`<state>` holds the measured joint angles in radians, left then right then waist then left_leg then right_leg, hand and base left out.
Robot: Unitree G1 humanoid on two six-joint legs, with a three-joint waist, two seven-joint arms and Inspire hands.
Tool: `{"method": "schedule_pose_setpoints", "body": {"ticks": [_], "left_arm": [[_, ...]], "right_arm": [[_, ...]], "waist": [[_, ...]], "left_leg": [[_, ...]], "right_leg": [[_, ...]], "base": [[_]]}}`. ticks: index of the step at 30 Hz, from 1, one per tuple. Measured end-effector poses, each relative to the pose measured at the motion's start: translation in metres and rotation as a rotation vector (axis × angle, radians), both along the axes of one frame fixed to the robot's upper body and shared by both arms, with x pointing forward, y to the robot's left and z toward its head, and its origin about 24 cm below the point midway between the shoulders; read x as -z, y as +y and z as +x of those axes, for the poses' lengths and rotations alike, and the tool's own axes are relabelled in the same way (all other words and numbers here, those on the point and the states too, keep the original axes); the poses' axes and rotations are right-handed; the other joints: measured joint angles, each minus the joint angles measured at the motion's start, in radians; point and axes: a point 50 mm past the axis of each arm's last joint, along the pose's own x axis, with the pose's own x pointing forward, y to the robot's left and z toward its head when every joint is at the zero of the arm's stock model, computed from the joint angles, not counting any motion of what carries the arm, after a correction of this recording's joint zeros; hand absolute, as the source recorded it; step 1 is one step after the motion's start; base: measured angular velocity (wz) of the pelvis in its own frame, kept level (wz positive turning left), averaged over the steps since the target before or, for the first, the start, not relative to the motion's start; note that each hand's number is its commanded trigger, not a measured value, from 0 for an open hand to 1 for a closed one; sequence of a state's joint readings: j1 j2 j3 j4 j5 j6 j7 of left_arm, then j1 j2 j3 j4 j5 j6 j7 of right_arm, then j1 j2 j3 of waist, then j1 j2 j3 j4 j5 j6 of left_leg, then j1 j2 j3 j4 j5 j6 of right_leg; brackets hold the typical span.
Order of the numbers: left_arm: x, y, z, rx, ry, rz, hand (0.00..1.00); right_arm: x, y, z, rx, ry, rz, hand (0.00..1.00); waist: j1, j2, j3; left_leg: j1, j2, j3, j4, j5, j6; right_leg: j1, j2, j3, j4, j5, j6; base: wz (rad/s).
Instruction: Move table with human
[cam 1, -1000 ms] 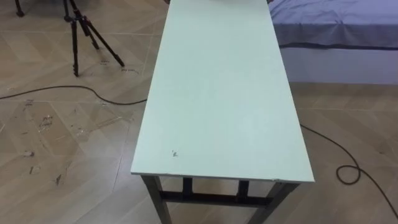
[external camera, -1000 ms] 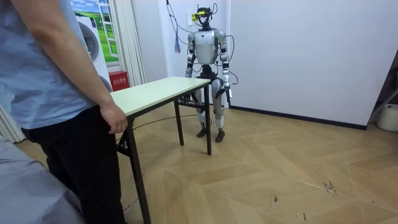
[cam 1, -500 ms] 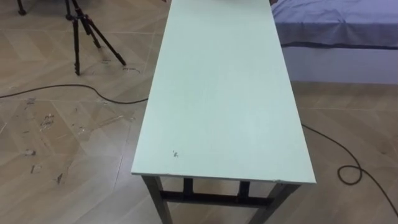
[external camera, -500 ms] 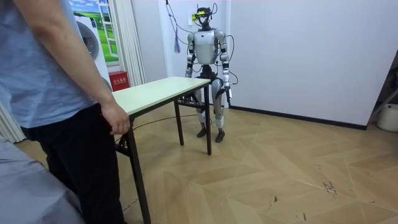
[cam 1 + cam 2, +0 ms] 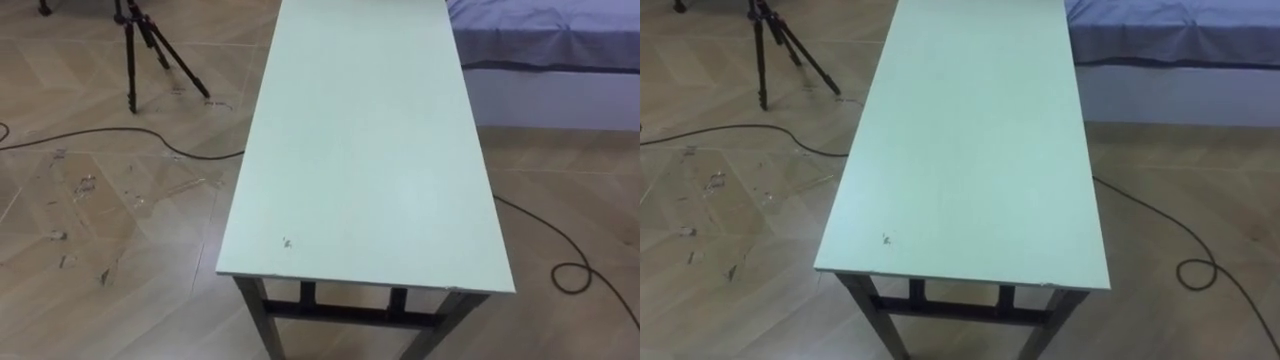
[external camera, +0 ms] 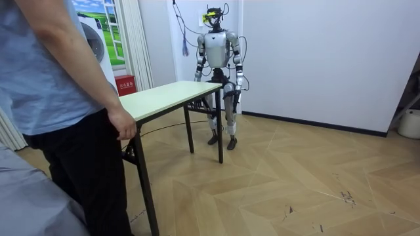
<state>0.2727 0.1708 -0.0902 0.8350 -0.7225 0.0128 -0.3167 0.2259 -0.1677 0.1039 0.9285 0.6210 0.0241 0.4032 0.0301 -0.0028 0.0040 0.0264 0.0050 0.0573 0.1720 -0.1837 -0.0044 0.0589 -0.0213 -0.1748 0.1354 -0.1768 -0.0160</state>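
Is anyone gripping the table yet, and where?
Robot: no; the table end before it is bare, left hand hanging by its side. The person's hand is at the opposite end, grip unclear.

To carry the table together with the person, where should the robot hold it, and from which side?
Probably the near short edge of the table, close to both corners, coming from the robot's own end with fingers under the top. The top is long and narrow, its dark leg frame sits slightly inward there, and a person's hand is at the far end.
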Motion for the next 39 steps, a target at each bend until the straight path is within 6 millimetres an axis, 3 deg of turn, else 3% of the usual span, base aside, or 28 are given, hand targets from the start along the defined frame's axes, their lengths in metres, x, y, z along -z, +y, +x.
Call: {"method": "schedule_pose_setpoints", "body": {"ticks": [7, 10, 18, 22, 26, 28, 32, 39], "left_arm": [[-0.016, -0.016, 0.006, -0.009, -0.126, -0.176, 0.0], [-0.032, -0.037, 0.014, 0.026, -0.218, -0.322, 0.0], [-0.073, -0.08, 0.03, 0.033, -0.369, -0.677, 0.0], [-0.094, -0.083, 0.04, 0.052, -0.446, -0.758, 0.0], [-0.094, -0.083, 0.041, 0.028, -0.438, -0.786, 0.0], [-0.095, -0.084, 0.043, 0.03, -0.446, -0.787, 0.0], [-0.096, -0.085, 0.047, 0.019, -0.448, -0.795, 0.0], [-0.097, -0.087, 0.052, -0.01, -0.44, -0.81, 0.0]], "right_arm": [[-0.018, 0.005, -0.002, 0.021, -0.13, 0.118, 0.0], [-0.033, 0.014, -0.003, 0.011, -0.199, 0.22, 0.0], [-0.059, 0.066, 0.009, -0.056, -0.304, 0.567, 0.0], [-0.073, 0.074, 0.015, -0.094, -0.347, 0.645, 0.0], [-0.078, 0.078, 0.019, -0.072, -0.363, 0.689, 0.0], [-0.079, 0.077, 0.022, -0.09, -0.367, 0.687, 0.0], [-0.081, 0.076, 0.03, -0.107, -0.384, 0.683, 0.0], [-0.09, 0.078, 0.041, -0.097, -0.408, 0.685, 0.0]], "waist": [[-0.004, 0.0, 0.0017], [-0.004, -0.006, 0.0035], [-0.026, -0.01, 0.0033], [-0.026, -0.008, 0.0017], [-0.034, -0.005, 0.0034], [-0.044, 0.006, 0.0101], [-0.055, 0.02, 0.0147], [-0.056, 0.021, 0.011]], "left_leg": [[0.003, -0.002, 0.001, 0.0, 0.0, 0.0], [0.004, -0.004, 0.0, 0.0, 0.0, 0.0], [-0.002, -0.001, 0.005, 0.0, 0.0, 0.0], [-0.015, 0.0, 0.021, 0.011, 0.0, 0.0], [-0.015, 0.001, 0.021, 0.016, -0.002, -0.001], [-0.017, 0.004, 0.02, 0.019, -0.011, 0.003], [-0.024, 0.005, 0.019, 0.016, -0.016, 0.006], [-0.03, 0.005, 0.021, 0.028, -0.016, 0.006]], "right_leg": [[0.0, -0.006, -0.001, 0.006, -0.004, 0.002], [-0.004, -0.009, 0.0, 0.021, -0.015, 0.004], [-0.011, -0.011, -0.001, 0.022, -0.018, 0.0], [-0.025, -0.008, 0.008, 0.042, -0.019, -0.002], [-0.026, -0.008, 0.007, 0.053, -0.019, -0.001], [-0.026, -0.006, 0.004, 0.054, -0.019, -0.001], [-0.042, -0.004, 0.003, 0.07, -0.019, -0.001], [-0.05, -0.005, 0.004, 0.077, -0.019, -0.001]], "base": [[0.01], [0.04], [-0.02], [-0.08], [0.01], [0.0], [-0.02], [0.0]]}}
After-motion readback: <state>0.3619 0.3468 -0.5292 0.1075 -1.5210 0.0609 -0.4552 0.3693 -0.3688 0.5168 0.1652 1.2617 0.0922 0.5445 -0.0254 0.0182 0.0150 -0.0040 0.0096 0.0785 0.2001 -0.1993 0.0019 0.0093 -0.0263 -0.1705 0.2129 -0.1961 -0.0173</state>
